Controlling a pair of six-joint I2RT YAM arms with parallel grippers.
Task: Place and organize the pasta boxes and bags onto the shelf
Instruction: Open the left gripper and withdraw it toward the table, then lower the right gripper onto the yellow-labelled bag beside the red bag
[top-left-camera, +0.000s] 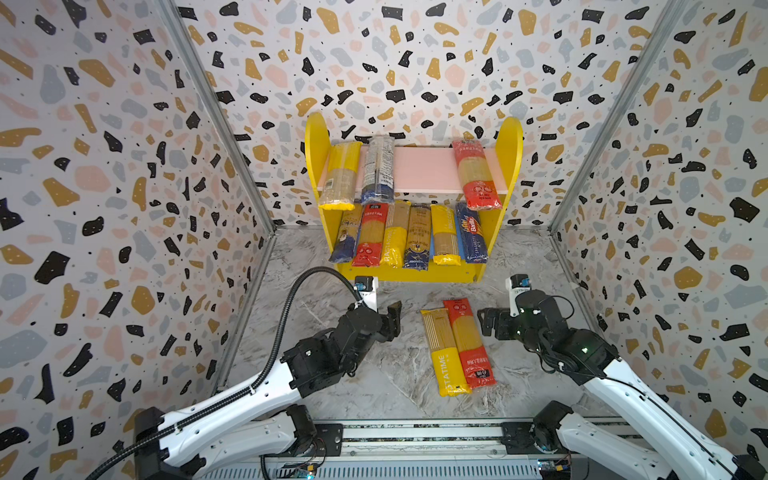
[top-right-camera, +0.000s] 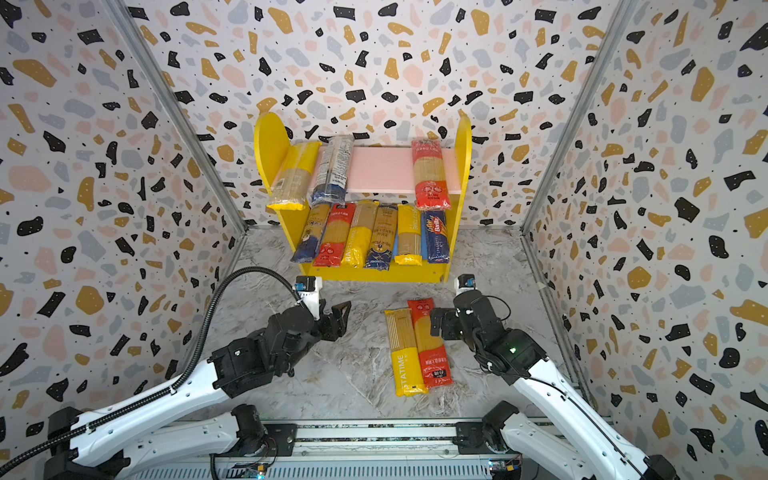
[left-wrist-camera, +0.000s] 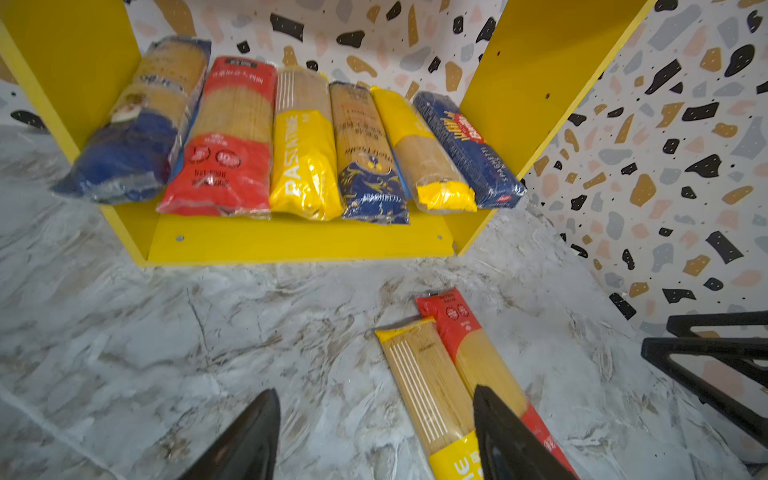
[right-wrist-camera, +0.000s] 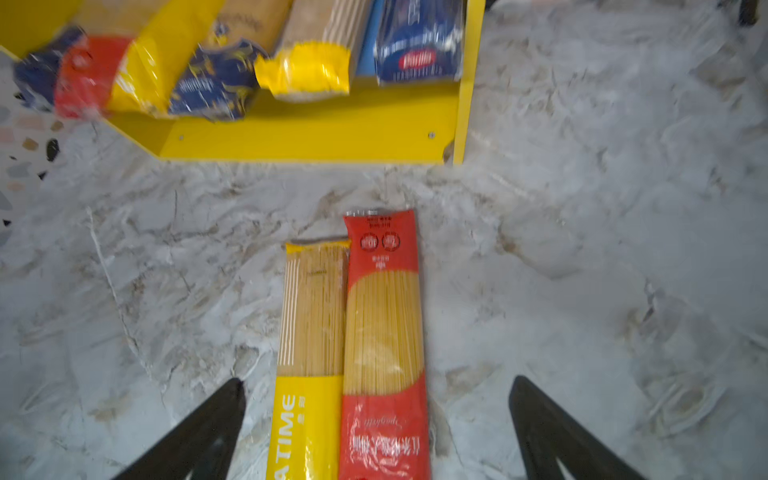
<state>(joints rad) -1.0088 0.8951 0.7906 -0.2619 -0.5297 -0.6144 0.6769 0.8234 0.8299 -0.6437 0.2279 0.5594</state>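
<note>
Speckled walls (top-left-camera: 104, 166) stand on 3 sides of the gray marble table (top-left-camera: 353, 382). The shelf (top-left-camera: 316, 137) stands at the back wall.

2 pasta packs lie flat on the table in front of the shelf, side by side and touching. They are a yellow PASTATIME pack (top-left-camera: 442, 349) and a red pack (top-left-camera: 469, 340). Bare table lies between them and the shelf.

The left gripper (top-left-camera: 392, 318) hangs to the left of the 2 packs, apart from them. Its fingers are spread and it holds nothing. The right gripper (top-left-camera: 484, 322) is close by the red pack's right side. It is spread wide and holds nothing. In the right wrist view both packs lie between its fingers (right-wrist-camera: 199, 436).

The pink top board (top-left-camera: 424, 170) holds 3 packs. A yellow-ended pack (top-left-camera: 343, 174) leans at the left panel, with a silvery pack with a dark blue end (top-left-camera: 377, 170) beside it. A top red pack (top-left-camera: 476, 174) lies at the right. The middle of the board is bare pink.

Under it a row of 6 packs (left-wrist-camera: 303, 149) fills the level from side to side. The dark blue Barilla pack (top-left-camera: 471, 237) is the one on the right end. All 9 packs stick out over the front edges.
</note>
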